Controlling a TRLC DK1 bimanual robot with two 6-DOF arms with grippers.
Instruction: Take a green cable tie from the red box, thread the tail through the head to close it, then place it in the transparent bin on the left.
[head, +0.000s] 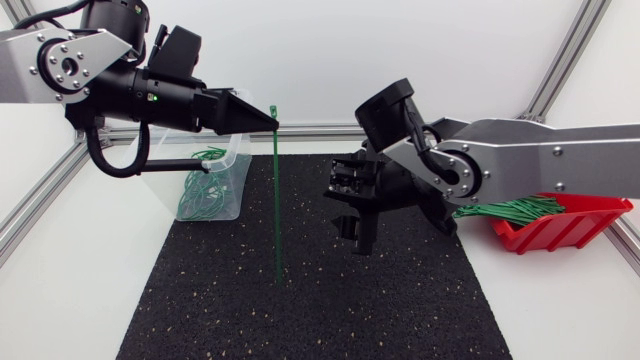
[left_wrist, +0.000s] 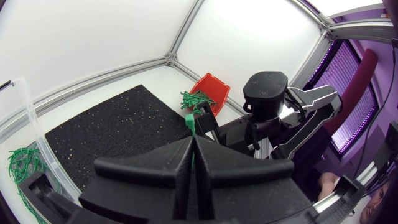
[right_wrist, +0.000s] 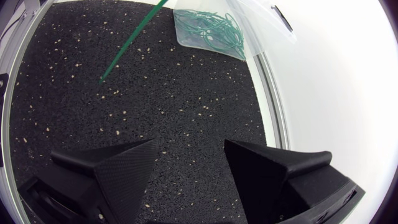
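Where L gripper (head: 268, 122) fingers meet: closed on green cable tie (head: 277, 200) near its head, tail hanging straight down, tip near mat (head: 400, 300) mid-left.
R gripper (right_wrist: 191, 149): fingers apart, holding nothing, above mat centre.
Red box (head: 570, 225): bench's right edge, more ties inside.
Transparent bin (head: 235, 160): by mat's far-left corner, looped ties in it.
Progress: pick done, apparently; threading & binning left.

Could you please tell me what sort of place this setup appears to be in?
Probably a robotics lab work cell: aluminium rails frame the white table, a black mat lies on it, and the left gripper holds a green cable tie, with a red box and a transparent bin alongside.
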